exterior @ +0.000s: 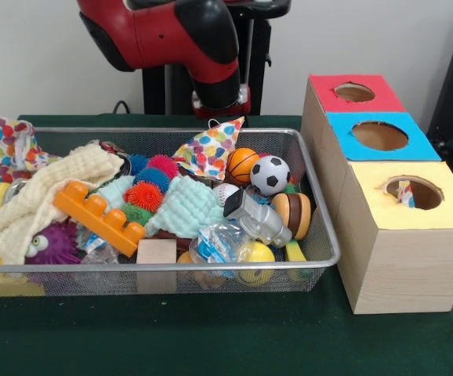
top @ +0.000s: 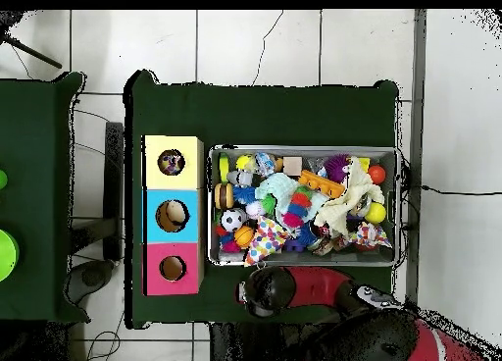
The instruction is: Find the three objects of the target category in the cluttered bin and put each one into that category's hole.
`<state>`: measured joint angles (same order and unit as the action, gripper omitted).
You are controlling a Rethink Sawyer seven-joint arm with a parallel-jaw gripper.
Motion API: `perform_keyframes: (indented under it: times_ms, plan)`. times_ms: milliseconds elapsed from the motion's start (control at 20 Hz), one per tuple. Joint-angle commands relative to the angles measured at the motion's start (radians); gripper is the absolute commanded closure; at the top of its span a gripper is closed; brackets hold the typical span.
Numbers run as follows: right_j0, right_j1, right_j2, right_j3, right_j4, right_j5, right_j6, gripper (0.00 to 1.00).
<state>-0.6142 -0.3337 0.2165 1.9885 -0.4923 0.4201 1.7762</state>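
Observation:
The wire-mesh bin (exterior: pixel 172 266) stands on the green table and is full of toys. One polka-dot fabric piece (exterior: pixel 211 150) stands up in a peak at the bin's far side, right of the middle; it also shows in the overhead view (top: pixel 263 247). A second piece (exterior: pixel 15 145) hangs at the far left corner. A third piece (exterior: pixel 405 193) pokes up inside the yellow-surrounded hole (exterior: pixel 426 194) of the pale wood box (exterior: pixel 399 266). My gripper (exterior: pixel 222 108) is down at table level just behind the peak of the first piece, at the bin's far rim. Its state is hidden.
The blue-surrounded hole (exterior: pixel 379 135) and the red-surrounded hole (exterior: pixel 354 92) lie behind the yellow one. In the bin lie a cream waffle cloth (exterior: pixel 46 196), a mint waffle cloth (exterior: pixel 183 207), an orange brick (exterior: pixel 97 215), a soccer ball (exterior: pixel 269 174) and a wooden block (exterior: pixel 156 252).

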Motion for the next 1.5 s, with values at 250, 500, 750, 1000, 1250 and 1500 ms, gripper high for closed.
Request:
perform_keyframes:
  times_ms: [250, 500, 750, 1000, 1250, 1500]
  plan:
    - [-0.018, -0.049, 0.053, -0.078, -0.001, -0.106, 0.068, 0.00]
    - [-0.051, -0.330, 0.172, 0.080, 0.151, 0.086, 0.069, 0.00]
    - [-0.072, -0.420, 0.223, 0.097, 0.249, 0.206, 0.039, 0.00]
    - [-0.086, -0.450, 0.239, 0.089, 0.288, 0.253, 0.004, 0.00]
    - [-0.069, -0.335, 0.202, 0.012, 0.230, 0.164, -0.002, 0.00]
    - [-0.029, -0.230, 0.146, -0.052, 0.173, 0.094, 0.021, 0.00]
